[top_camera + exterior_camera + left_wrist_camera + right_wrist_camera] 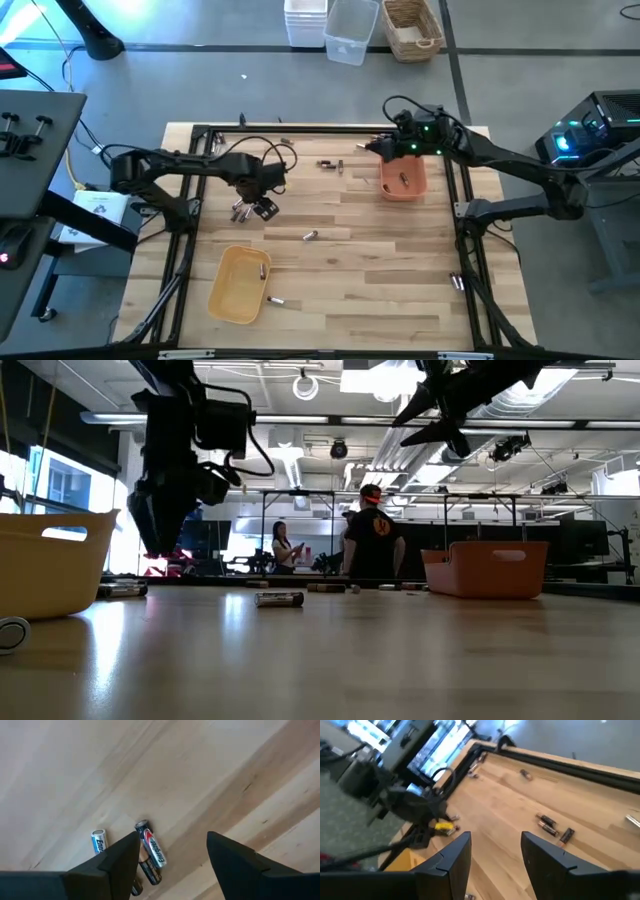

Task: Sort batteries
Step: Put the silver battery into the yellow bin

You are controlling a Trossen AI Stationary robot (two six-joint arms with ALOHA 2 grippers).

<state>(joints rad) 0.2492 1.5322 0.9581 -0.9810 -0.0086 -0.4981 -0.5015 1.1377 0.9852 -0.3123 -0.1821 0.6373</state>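
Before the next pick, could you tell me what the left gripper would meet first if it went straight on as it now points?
Probably the small cluster of batteries on the table, just ahead of the open left gripper, though depth is unclear.

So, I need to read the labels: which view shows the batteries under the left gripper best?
The left wrist view: the batteries lie close between the left gripper's open fingers, labels readable. The high view shows them as tiny specks, the low view hardly at all, the right wrist view only as a blur.
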